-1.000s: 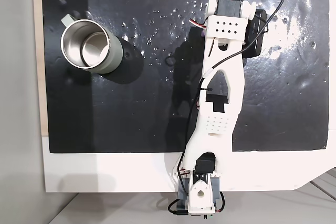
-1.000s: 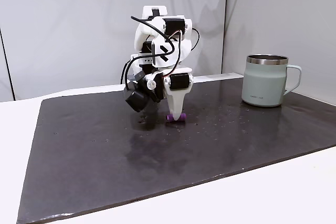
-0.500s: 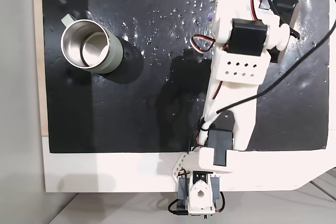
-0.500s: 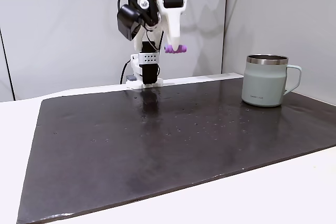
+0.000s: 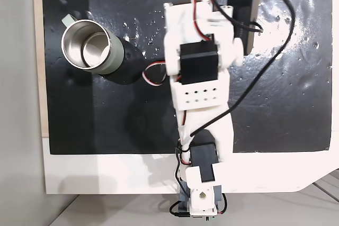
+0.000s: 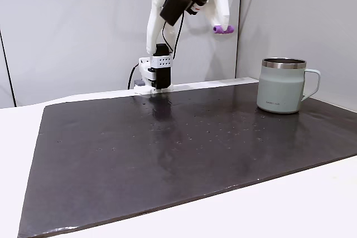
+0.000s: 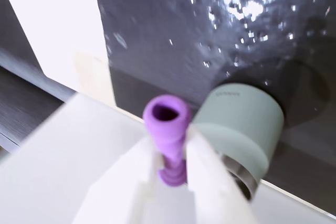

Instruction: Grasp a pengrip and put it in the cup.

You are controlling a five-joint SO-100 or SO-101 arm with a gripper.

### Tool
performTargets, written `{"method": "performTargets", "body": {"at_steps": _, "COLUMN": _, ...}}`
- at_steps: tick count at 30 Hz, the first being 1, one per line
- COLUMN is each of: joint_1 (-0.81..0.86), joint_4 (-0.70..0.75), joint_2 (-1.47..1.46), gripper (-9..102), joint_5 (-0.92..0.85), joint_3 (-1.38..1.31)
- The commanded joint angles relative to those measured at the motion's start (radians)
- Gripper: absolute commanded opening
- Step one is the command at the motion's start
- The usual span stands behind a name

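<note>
My gripper (image 6: pixel 222 24) hangs high above the black mat (image 6: pixel 167 154), shut on the purple ribbed pengrip (image 6: pixel 223 29), which sticks out sideways from the white fingertips. In the wrist view the pengrip (image 7: pixel 168 119) is pinched between the two white fingers of the gripper (image 7: pixel 171 142), its open end facing the camera. The pale grey-green cup (image 6: pixel 283 85) stands upright on the mat, lower and to the right of the gripper in a fixed view. From above, the cup (image 5: pixel 90 46) shows its shiny steel inside, left of the arm (image 5: pixel 198 72). The wrist view has the cup (image 7: pixel 241 124) just beyond the pengrip.
The arm's base (image 5: pixel 201 199) sits on the white table beyond the mat's edge. A wooden strip (image 5: pixel 37 51) runs along the mat's left side, close to the cup. Pale glare specks dot the mat (image 5: pixel 106 120). A grey wall (image 6: pixel 67 32) stands behind.
The gripper has lifted the pengrip off the mat and carried it high, swinging toward the cup. The cup has not moved.
</note>
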Motion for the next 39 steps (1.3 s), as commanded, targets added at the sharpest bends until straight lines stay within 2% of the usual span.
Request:
{"method": "performTargets", "body": {"at_steps": 1, "joint_1": -0.098, "joint_4": -0.005, "joint_2": 0.002, "gripper": 0, "joint_5": -0.04, "joint_3": -0.112}}
{"method": "performTargets", "body": {"at_steps": 14, "joint_1": -0.357, "joint_4": 0.0, "joint_2": -0.181, "gripper": 0, "joint_5": -0.097, "joint_3": -0.322}}
{"method": "performTargets", "body": {"at_steps": 23, "joint_1": -0.411, "joint_4": 0.009, "joint_2": -0.385, "gripper": 0, "joint_5": -0.101, "joint_3": -0.62}}
{"method": "performTargets", "body": {"at_steps": 35, "joint_1": -0.492, "joint_4": 0.017, "joint_2": -0.44, "gripper": 0, "joint_5": -0.103, "joint_3": -0.629}}
{"method": "performTargets", "body": {"at_steps": 37, "joint_1": -0.491, "joint_4": 0.017, "joint_2": -0.44, "gripper": 5, "joint_5": -0.103, "joint_3": -0.629}}
{"method": "performTargets", "body": {"at_steps": 39, "joint_1": -0.486, "joint_4": 0.018, "joint_2": -0.433, "gripper": 16, "joint_5": -0.103, "joint_3": -0.62}}
